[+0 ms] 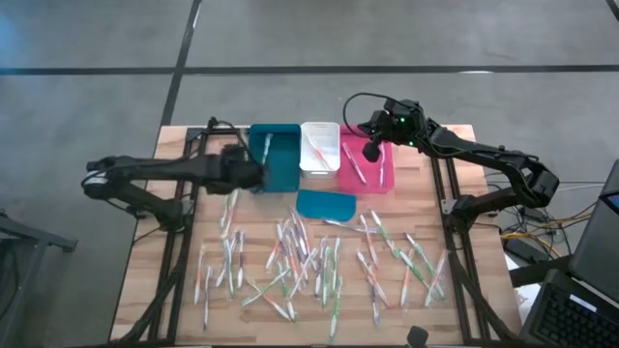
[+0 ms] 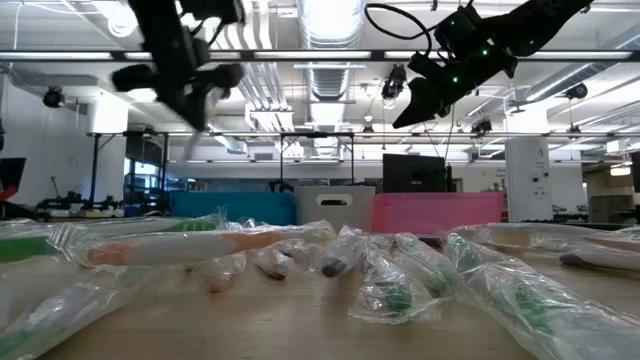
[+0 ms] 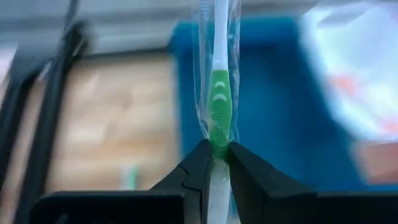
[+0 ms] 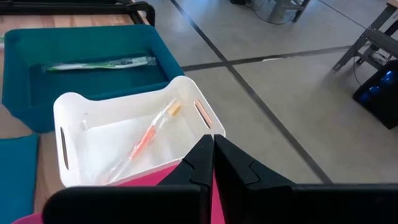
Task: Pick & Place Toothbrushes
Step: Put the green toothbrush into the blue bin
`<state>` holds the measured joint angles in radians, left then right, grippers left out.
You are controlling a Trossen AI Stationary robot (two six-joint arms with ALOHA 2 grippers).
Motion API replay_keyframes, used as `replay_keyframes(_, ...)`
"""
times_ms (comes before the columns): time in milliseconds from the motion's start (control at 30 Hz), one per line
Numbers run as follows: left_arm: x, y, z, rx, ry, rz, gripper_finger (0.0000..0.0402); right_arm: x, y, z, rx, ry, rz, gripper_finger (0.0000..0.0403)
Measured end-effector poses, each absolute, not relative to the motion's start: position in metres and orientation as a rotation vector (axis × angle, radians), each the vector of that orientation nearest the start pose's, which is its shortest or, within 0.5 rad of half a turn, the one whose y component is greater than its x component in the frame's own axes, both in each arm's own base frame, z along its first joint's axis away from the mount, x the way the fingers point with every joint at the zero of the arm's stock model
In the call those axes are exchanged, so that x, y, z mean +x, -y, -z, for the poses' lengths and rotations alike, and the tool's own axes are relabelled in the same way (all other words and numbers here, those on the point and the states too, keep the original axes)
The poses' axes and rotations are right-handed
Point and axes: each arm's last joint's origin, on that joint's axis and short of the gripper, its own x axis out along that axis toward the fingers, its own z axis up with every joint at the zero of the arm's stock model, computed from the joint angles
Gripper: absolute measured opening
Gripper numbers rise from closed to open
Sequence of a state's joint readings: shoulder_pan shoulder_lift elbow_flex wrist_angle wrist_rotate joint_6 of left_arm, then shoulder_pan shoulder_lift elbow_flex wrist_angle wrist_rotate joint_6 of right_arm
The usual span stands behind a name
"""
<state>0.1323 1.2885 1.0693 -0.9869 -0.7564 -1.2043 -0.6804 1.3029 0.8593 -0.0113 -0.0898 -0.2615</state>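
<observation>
Several wrapped toothbrushes (image 1: 309, 266) lie scattered on the near half of the wooden table. At the far edge stand a teal bin (image 1: 280, 169), a white bin (image 1: 319, 159) and a pink bin (image 1: 366, 179). The teal bin holds a green toothbrush (image 4: 102, 62), the white bin an orange one (image 4: 149, 134). My left gripper (image 1: 253, 174) hangs at the teal bin's left rim, shut on a green and white toothbrush (image 3: 219, 93). My right gripper (image 4: 213, 146) hovers shut over the pink bin, holding nothing. My left gripper pinches the toothbrush between its two fingers (image 3: 199, 165) at the green grip section of the handle (image 3: 219, 134), through the clear wrapper. It comes slanting down from the table's left side. The toothbrush runs on ahead in line with the fingers, lifted clear over the teal bin.
A flat teal lid (image 1: 326, 204) lies just in front of the bins. The pink bin holds two or three toothbrushes (image 1: 353, 162). Black arm frames (image 1: 184, 242) run along both table sides. A small dark object (image 1: 417, 335) sits at the near edge.
</observation>
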Motion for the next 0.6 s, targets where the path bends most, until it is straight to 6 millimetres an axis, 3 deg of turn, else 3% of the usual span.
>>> replay_keyframes(200, 0.254, -0.079, -0.304, -0.39, -0.386, -1.159, 0.0053, 0.221, 0.176, -0.261, -0.042, -0.527, 0.52, 0.0008)
replay_keyframes(333, 0.258, -0.103, -0.312, -0.382, -0.328, -1.1, 0.0053, 0.22, 0.175, -0.26, -0.04, -0.539, 0.522, 0.0008)
replay_keyframes(600, 0.256, -0.154, -0.286, -0.53, -0.453, -1.039, 0.0053, 0.22, 0.175, -0.26, -0.011, -0.531, 0.53, 0.0008)
